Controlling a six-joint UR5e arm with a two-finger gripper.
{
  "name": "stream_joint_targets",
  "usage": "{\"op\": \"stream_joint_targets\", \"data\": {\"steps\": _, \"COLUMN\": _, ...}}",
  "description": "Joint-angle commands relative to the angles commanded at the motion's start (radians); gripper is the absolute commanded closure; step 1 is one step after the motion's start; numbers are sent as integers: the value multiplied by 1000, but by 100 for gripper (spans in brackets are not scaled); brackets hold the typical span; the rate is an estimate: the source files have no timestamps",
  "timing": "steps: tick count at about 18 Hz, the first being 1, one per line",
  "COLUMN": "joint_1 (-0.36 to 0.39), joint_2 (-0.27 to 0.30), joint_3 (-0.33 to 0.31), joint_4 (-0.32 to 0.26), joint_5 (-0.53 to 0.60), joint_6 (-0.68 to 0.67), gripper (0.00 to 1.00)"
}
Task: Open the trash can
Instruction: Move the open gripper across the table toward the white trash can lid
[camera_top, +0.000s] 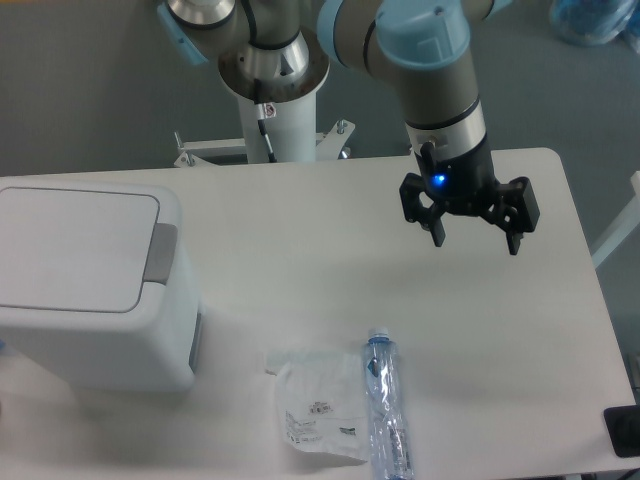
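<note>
A UR5e arm holds its end effector (475, 238) above the far right part of a white bench (300, 250), fingers spread wide and gripping nothing, a blue light glowing on the wrist just above them. The trash can (95, 285) it is meant to open sits at the left edge of the bench, well apart from the end effector, its flat lid (75, 250) down and flush with the body. A grey push tab (160, 253) runs along the lid's right edge, the side facing the arm, which puts the release within a straight sweep from right to left. Nothing touches the bin, so the task looks not yet begun. Near the front of the bench, between bin and arm but closer to the camera, lie a crumpled clear plastic bag (318, 405) with printed lettering and a clear plastic bottle (388, 405) with a blue cap, the bottle resting lengthwise against the bag's right side; both appear to be waste waiting for the bin. The spread fingers suit a downward press on the tab less than a grasp, and closing them first may give a firmer point of contact. The arm's base column (280, 110) stands beyond the far edge of the bench.
</note>
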Motion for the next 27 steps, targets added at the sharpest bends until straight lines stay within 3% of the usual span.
{"op": "stream_joint_targets", "data": {"steps": 2, "joint_1": 0, "joint_2": 35, "joint_3": -31, "joint_4": 1, "joint_5": -12, "joint_6": 8, "gripper": 0}}
{"op": "stream_joint_targets", "data": {"steps": 9, "joint_1": 0, "joint_2": 75, "joint_3": -40, "joint_4": 0, "joint_5": -35, "joint_6": -27, "gripper": 0}}
{"op": "stream_joint_targets", "data": {"steps": 18, "joint_1": -2, "joint_2": 88, "joint_3": -23, "joint_4": 3, "joint_5": -169, "joint_6": -258, "gripper": 0}}
{"op": "stream_joint_targets", "data": {"steps": 25, "joint_1": -80, "joint_2": 45, "joint_3": -15, "joint_4": 8, "joint_5": -207, "joint_6": -463, "gripper": 0}}
{"op": "stream_joint_targets", "data": {"steps": 27, "joint_1": -89, "joint_2": 46, "joint_3": -11, "joint_4": 8, "joint_5": -219, "joint_6": -591, "gripper": 0}}
